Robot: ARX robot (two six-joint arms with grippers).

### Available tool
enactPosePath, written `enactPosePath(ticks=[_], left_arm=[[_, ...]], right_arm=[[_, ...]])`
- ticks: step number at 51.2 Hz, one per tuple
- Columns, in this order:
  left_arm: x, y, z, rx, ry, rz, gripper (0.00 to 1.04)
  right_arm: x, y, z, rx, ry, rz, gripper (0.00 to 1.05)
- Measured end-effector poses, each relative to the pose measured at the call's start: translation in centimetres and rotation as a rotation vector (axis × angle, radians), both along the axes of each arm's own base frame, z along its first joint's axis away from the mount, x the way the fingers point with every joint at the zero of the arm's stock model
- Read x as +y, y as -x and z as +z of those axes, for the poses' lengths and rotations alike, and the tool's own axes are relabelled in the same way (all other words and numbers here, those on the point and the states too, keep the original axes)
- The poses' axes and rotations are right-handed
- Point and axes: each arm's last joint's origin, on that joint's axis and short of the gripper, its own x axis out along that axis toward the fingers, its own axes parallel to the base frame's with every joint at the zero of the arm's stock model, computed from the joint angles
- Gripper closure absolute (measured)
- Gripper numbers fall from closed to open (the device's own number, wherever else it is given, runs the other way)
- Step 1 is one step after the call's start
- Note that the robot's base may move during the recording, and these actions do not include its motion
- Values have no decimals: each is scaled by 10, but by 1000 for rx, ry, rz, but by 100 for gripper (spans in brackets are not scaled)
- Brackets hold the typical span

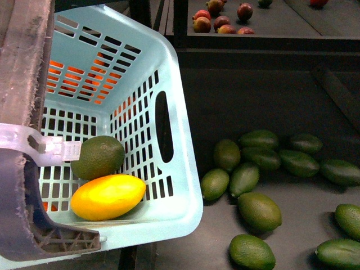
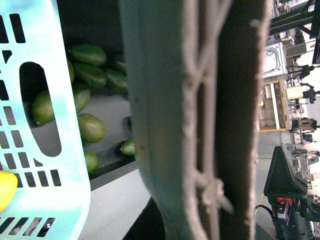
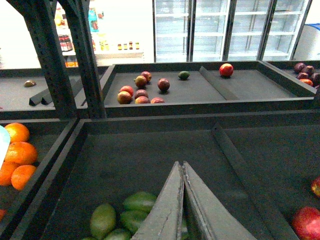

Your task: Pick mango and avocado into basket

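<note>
Front view shows the mango (image 1: 108, 196) and avocado (image 1: 98, 157) touching inside the basket (image 1: 187, 185), settled at its near wall, probably because it tilts. Right jaws are clenched and empty; the left jaws' state cannot be told.

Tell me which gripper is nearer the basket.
Left: its wrist view is filled by the handle of the basket, fingers unseen. The right gripper, fingers together, hangs over a display bin, apart from it.

Bins: dark grey matte display bins (image 1: 304, 225) fill the right half of my front camera's frame; a second tier (image 1: 275, 25) crosses its top right.
Coolers: tall glass-door refrigerator cabinets (image 3: 215, 30) stand behind the far bins.
Light: bright white shop lighting there.
</note>
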Motion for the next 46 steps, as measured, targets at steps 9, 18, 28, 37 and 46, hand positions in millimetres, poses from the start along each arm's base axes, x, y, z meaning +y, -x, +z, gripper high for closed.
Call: enactPosePath(ticks=[9, 18, 28, 37, 46], left_arm=[[0, 0, 0, 1, 1, 0, 98], [0, 0, 0, 1, 1, -1, 98], [0, 0, 0, 0, 0, 0, 98], [0, 0, 0, 0, 0, 0, 98], [0, 0, 0, 2, 2, -1, 98]], right_arm=[[0, 4, 0, -2, 0, 0, 102], [0, 7, 0, -2, 0, 0, 102], [0, 9, 0, -2, 0, 0, 102], [0, 20, -3, 6, 1, 3, 102], [0, 20, -3, 5, 1, 3, 102]])
